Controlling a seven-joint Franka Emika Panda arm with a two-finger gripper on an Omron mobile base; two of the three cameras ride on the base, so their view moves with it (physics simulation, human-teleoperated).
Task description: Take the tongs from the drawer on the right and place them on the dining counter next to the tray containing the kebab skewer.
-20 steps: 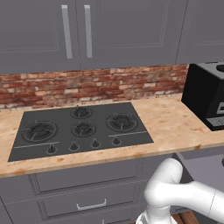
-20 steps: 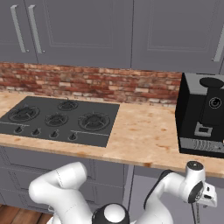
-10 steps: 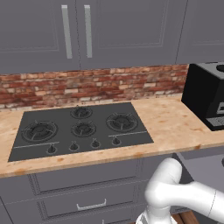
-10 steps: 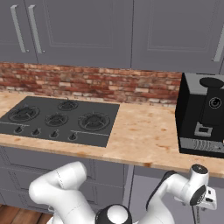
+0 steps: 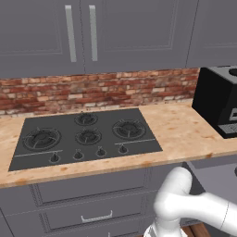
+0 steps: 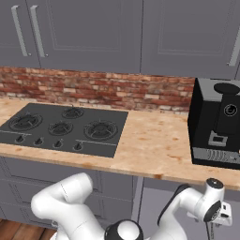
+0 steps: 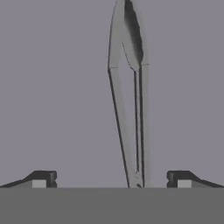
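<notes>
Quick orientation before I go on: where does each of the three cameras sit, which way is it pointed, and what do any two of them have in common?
Left base view: behind the arm, left side, facing the hob counter and brick wall; white arm links rise at lower right.
Right base view: behind, right side, same counter; arm across the bottom, bending to the open drawer.
Hand view: on the hand, looking along the open gripper at the tongs on the drawer floor.
Shared: both base views show hob and black coffee machine.

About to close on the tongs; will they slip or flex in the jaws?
The tongs look like smooth thin metal, so probably slippery. Their two slim arms stand apart, so they likely spring together when squeezed. Lying flat in the drawer, they shouldn't roll.
</notes>
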